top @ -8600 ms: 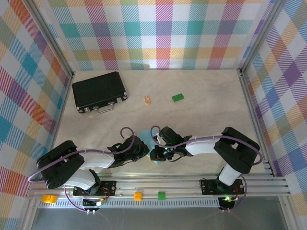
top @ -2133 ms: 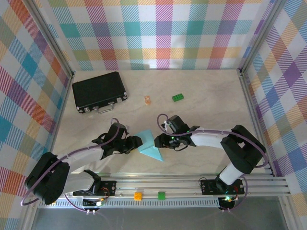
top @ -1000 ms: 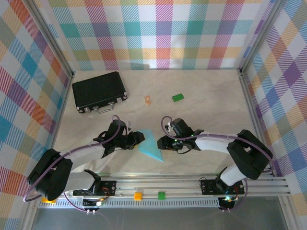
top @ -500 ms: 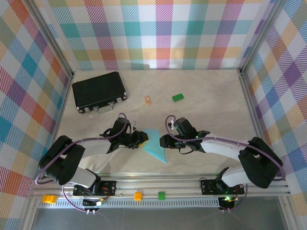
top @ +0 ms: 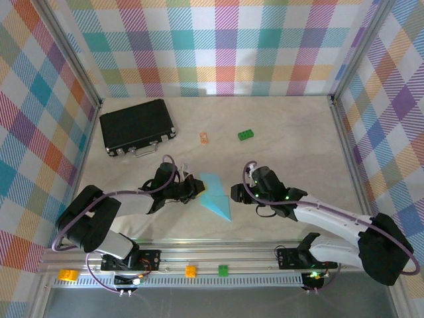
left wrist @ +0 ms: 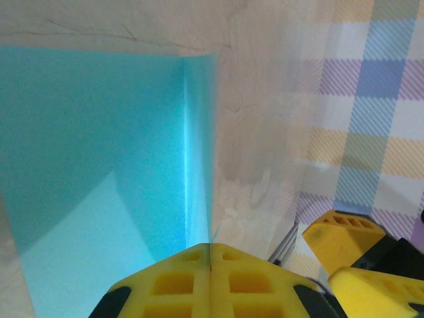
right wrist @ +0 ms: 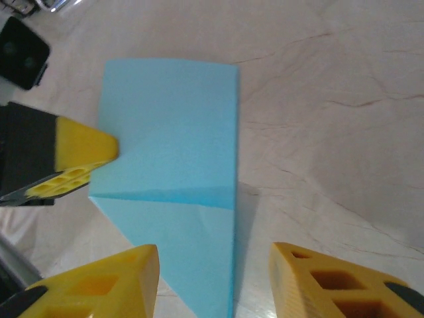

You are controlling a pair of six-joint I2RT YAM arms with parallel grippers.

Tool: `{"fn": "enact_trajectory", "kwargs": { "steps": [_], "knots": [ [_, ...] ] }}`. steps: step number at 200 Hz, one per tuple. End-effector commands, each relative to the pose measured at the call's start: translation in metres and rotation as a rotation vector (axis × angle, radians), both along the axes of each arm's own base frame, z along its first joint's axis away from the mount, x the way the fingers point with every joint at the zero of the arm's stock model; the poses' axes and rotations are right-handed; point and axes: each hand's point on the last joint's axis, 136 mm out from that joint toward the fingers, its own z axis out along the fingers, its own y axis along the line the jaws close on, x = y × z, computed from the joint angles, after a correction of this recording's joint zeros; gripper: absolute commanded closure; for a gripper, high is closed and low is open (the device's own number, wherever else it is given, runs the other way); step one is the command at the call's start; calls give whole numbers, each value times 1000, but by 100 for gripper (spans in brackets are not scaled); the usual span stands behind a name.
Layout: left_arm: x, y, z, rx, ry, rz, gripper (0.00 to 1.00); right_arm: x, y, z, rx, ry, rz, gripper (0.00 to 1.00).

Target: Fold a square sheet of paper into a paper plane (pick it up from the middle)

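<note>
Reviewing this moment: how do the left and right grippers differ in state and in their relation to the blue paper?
The left gripper has its fingers pressed together, apparently pinching the blue paper at its edge; the right gripper has its fingers apart and holds nothing. In the top view the left gripper touches the paper's left side, while the right gripper sits just off its right side. Both point at the paper from opposite sides.

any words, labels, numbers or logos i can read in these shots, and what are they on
No text can be read anywhere.
The folded blue paper is plain and unmarked.
The black case shows no legible label or brand.
The green brick and the small orange piece are too small to tell if they carry any marking.
</note>
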Motion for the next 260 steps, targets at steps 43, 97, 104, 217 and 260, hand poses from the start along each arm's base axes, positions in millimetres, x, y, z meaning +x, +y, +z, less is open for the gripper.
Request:
{"fn": "enact_trajectory", "kwargs": {
  "steps": [43, 97, 104, 217, 260],
  "knots": [
    [7, 32, 14, 55, -52, 196, 100, 2, -1, 1, -21, -125, 63, 62],
    [-1, 29, 11, 77, -44, 241, 100, -18, 32, 5, -228, -461, 359, 57],
    [-2, 29, 10, 79, -43, 251, 100, -22, 37, 3, -255, -489, 400, 57],
    [-3, 20, 14, 58, -39, 238, 100, -24, 96, -19, -463, -718, 501, 61],
    [-4, 19, 14, 60, -39, 225, 100, -17, 102, -41, -516, -692, 541, 67]
  ]
}}
